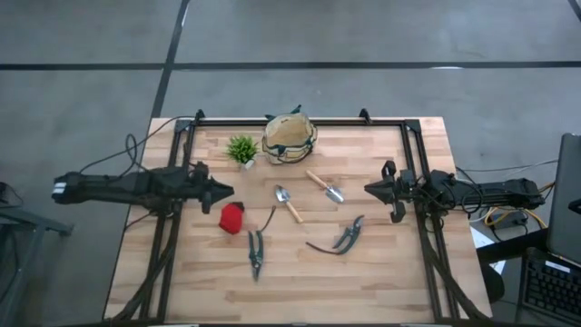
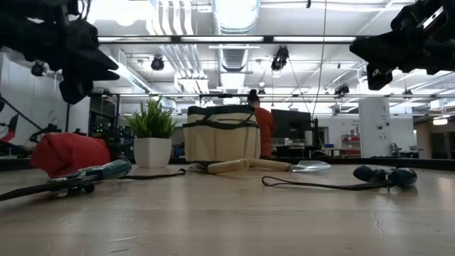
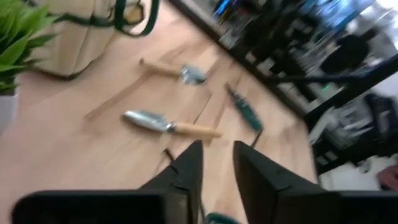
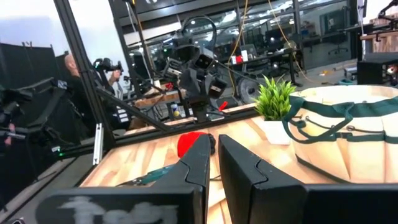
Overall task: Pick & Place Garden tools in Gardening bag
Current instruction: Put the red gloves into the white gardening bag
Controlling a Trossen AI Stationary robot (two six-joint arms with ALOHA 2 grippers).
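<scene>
No readable writing; left gripper point(image 1: 229, 192) and right gripper point(image 1: 369, 190) fingers slightly apart, empty.

In the left wrist view the gardening bag point(image 3: 93, 28) is cut off by the picture's edge, only its lower wall and a loop of dark strap showing, and the potted plant point(image 3: 15, 43) is cropped to a few leaves and a sliver of pot. The room past the table is a blur there. In the right wrist view the red item point(image 4: 188, 143) sits half hidden behind the dark fingers point(image 4: 199, 165), and the bag runs off the frame. In the low view the left shears point(image 2: 85, 178) blur into the red item behind them
</scene>
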